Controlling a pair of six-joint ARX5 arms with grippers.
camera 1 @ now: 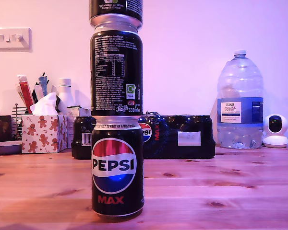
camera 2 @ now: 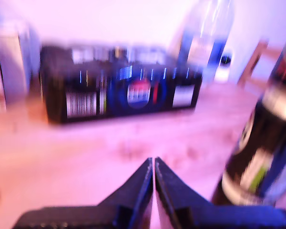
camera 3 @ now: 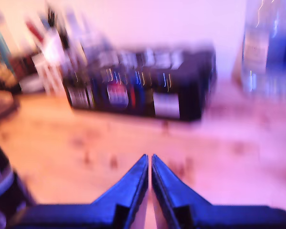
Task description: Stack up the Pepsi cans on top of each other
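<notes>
Three black aluminium Pepsi Max cans stand stacked mid-surface: bottom can (camera 1: pixel 117 167), middle can (camera 1: pixel 116 72), top can (camera 1: pixel 116 9) cut off by the frame. My first pincer (camera 2: pixel 153 164) is pinched closed, empty; my second pincer (camera 3: pixel 149 162) likewise. I'd judge these cans stiff, slick and tippy: grip mid-wall. The wooden surface (camera 1: pixel 221 191) offers open room in front of the dark shrink-wrapped multipack (camera 1: pixel 177 136).

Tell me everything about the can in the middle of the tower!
The middle can is black and shiny like metal, with a silver top rim. It stands upright with its back facing the exterior view, showing small white text, a nutrition table and "330ml". It sits on the bottom can, which shows the Pepsi Max logo, and a third can rests on top of it. No tool touches it.
</notes>
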